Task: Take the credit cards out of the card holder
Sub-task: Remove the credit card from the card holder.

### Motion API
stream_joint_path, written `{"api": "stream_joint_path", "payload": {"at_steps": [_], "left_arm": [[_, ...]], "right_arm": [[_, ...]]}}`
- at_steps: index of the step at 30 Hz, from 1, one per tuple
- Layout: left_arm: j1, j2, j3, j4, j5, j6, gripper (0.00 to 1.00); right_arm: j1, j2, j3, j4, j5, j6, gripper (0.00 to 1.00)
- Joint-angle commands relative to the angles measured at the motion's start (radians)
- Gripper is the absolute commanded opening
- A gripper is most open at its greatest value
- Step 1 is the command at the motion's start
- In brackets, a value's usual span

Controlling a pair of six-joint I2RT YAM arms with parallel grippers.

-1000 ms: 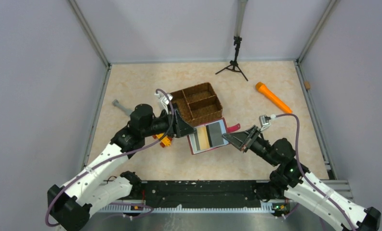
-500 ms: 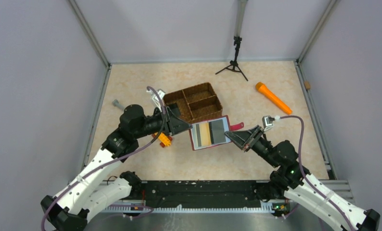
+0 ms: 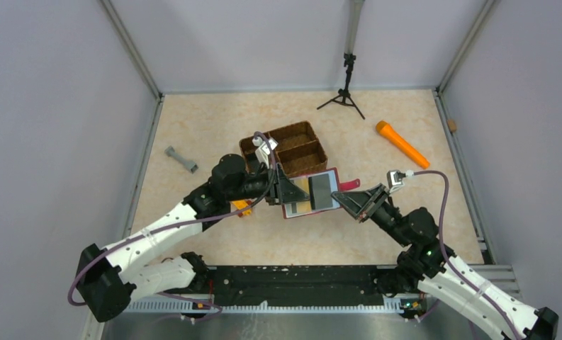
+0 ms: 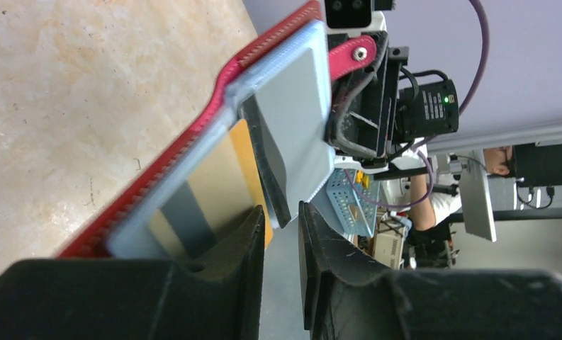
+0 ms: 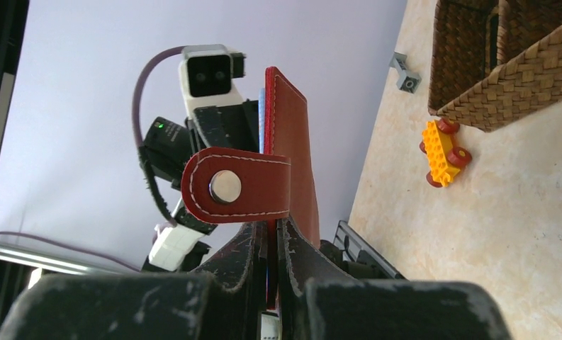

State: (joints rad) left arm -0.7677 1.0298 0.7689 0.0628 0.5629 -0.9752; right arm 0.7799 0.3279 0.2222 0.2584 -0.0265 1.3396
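Tabletop [image 3: 214, 127] of pale marbled beige, boxed in by plain lilac-grey walls [image 3: 263, 42] with aluminium posts [image 3: 132, 49] at the far corners. Small black tripod [image 3: 346, 88] at the far edge, orange stick [image 3: 402, 143] far right, grey dumbbell-shaped piece [image 3: 181, 159] out to the left, all well apart from the work. Divided wicker basket [image 3: 285, 129] near the middle, with an orange-yellow toy car [image 5: 444, 152] near its near-left corner. Dark red card holder [image 5: 292, 142] spread open just in front of the basket, between the two arms, pinched at its strap tab [image 5: 235, 185] edge by the right fingers [image 5: 292, 248], closed tight on it. Dark card [image 3: 320, 190] and tan-gold card [image 3: 300, 188] both in the pale blue pockets. Left fingers [image 4: 253, 234] narrowly apart over the middle of the holder, by the tan-gold card; contact with it unclear.
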Motion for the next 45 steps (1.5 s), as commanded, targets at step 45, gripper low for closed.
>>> {"api": "stream_joint_path", "payload": {"at_steps": [45], "left_arm": [[0.005, 0.074, -0.177, 0.6, -0.024, -0.33, 0.28]], "right_arm": [[-0.01, 0.024, -0.032, 0.222, -0.012, 0.072, 0.0]]}}
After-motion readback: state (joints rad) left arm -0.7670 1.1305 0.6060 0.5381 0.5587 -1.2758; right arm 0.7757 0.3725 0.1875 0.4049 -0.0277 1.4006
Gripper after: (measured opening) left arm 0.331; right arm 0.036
